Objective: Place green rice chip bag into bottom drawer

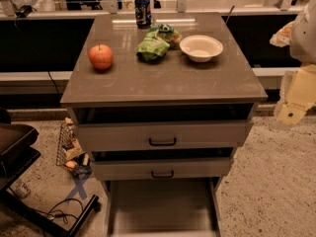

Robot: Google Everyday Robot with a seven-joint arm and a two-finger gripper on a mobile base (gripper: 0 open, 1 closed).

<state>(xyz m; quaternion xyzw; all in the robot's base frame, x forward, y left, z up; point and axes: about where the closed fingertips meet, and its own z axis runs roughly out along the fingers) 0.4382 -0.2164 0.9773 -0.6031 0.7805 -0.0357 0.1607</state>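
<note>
The green rice chip bag (154,44) lies crumpled on the cabinet top (163,80), between the red apple (100,57) and the white bowl (201,48). The bottom drawer (163,206) is pulled out toward me, and its plain grey floor shows. My arm hangs at the right edge of the camera view. My gripper (290,113) is beside the cabinet's right front corner, apart from the bag and higher than the top. Nothing shows in it.
A blue soda can (142,11) stands at the back of the top, behind the bag. The two upper drawers (163,141) have black handles and stand slightly ajar. A wire basket (69,149) sits on the floor at left, next to a dark cart (19,152).
</note>
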